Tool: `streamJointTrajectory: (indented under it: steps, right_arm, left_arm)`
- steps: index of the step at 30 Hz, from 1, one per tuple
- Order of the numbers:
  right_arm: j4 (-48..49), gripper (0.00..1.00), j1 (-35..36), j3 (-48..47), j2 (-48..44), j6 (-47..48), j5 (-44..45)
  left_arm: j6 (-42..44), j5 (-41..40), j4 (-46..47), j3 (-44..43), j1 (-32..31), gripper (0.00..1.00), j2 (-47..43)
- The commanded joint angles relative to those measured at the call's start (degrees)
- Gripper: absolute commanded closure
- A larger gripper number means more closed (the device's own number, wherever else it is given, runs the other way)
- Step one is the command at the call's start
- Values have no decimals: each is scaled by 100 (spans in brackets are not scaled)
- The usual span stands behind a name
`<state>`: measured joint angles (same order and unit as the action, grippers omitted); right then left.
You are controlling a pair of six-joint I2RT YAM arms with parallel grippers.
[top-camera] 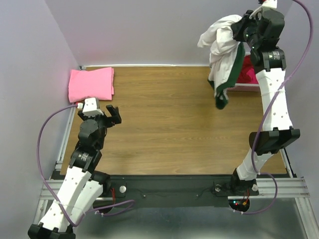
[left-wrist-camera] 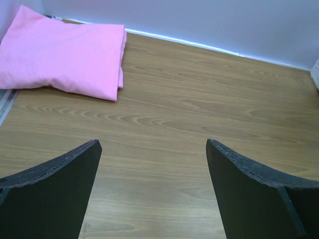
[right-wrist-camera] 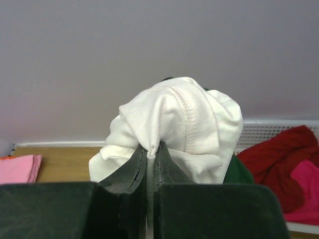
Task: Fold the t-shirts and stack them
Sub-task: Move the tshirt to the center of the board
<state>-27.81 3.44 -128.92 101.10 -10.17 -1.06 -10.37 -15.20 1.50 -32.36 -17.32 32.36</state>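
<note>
Black fingers (left-wrist-camera: 55, 194) of the left pincer (left-wrist-camera: 154, 149) fill the lower corners of the left wrist view, spread wide with nothing between them; only bare bench (left-wrist-camera: 199, 109) shows in the gap. Right pincer (right-wrist-camera: 153, 149): jaws pinched tight on a fold of the white tee (right-wrist-camera: 174, 119), which bunches above the fingertips. In the top view this tee hangs as a crumpled bundle at the upper right of the frame, clear of the bench, with one dark green sleeve trailing lowest.

Status of the task:
1. Pink tee (top-camera: 92, 83): folded into a flat rectangle, lying on the bench at the upper left of the frame, near the back wall. Judged complete; it forms the base of the stack.
2. White tee: picked up, not yet laid out or folded.
3. Dark red tee (right-wrist-camera: 279, 154) and magenta tee (right-wrist-camera: 305, 184): heaped unfolded in the white lattice basket (right-wrist-camera: 259, 130) at the right edge of the right wrist view. Not started.

Judgement: roughly one garment of four is finished. Left to do: spread the white tee on the open centre of the bench, fold it, place it on the pink tee, then repeat for the two in the basket
</note>
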Motion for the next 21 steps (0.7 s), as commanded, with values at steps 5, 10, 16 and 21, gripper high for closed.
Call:
streamJointTrajectory:
  steps: [5,10,16,21]
  right_arm:
    - [303,99,1471,-492,208,-168,-1396]
    - [381,99,2616,-941,516,-248,-1405]
    - [645,99,3294,-584,192,-415,-1248]
    - [760,97,3294,1963,-1019,-100,-327]
  left_arm:
    - [35,-194,281,89,-43,2,-239]
    - [44,-211,272,89,-43,2,-239]
    - [70,-299,290,142,-43,2,-379]
    - [44,-299,299,160,-43,2,-458]
